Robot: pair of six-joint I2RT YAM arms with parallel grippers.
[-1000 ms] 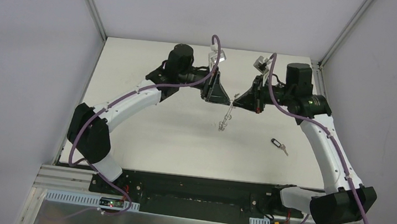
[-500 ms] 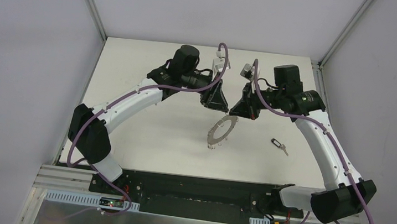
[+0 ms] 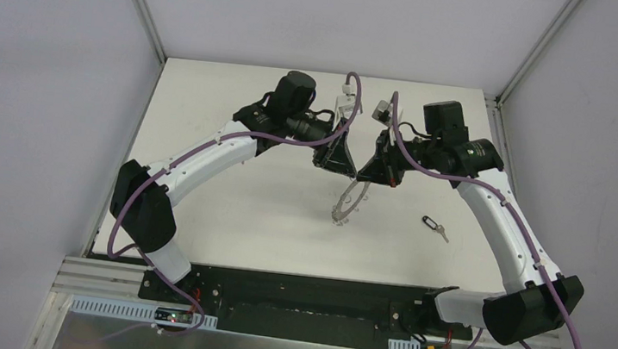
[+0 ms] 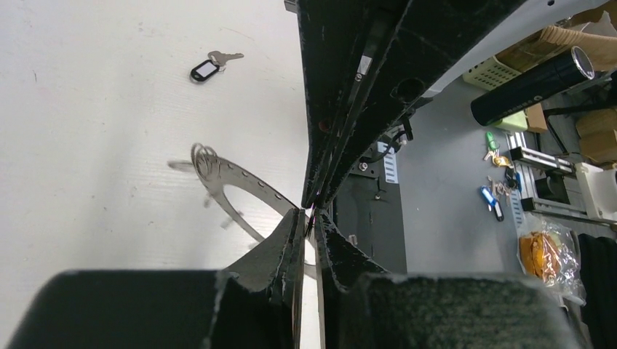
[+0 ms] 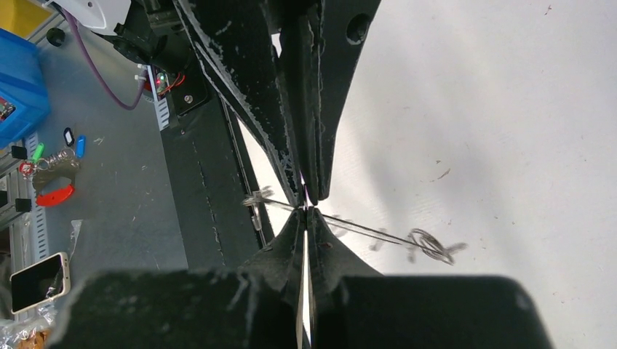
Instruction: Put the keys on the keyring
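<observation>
The keyring [image 3: 348,203], a flat grey ring with small wire loops, hangs over mid-table, tilted and blurred. It appears face-on in the left wrist view [image 4: 247,190] and as a thin edge-on line in the right wrist view [image 5: 378,234]. My right gripper [image 3: 363,173] [image 5: 307,212] is shut on its upper rim. My left gripper [image 3: 354,171] [image 4: 311,214] meets it tip to tip at the same spot, its jaws closed to a sliver on the rim. A key with a black head [image 3: 432,225] [image 4: 207,69] lies apart on the white table to the right.
The white table [image 3: 224,209] is bounded by a metal frame at the back corners and a black base strip at the near edge. Off the table are a black cylinder [image 4: 531,87], a blue bin [image 5: 18,80] and a phone [image 5: 36,280].
The left jaws have closed at the ring's rim. The ring has swung and still hangs tilted. Both grippers have moved slightly towards the near edge.
</observation>
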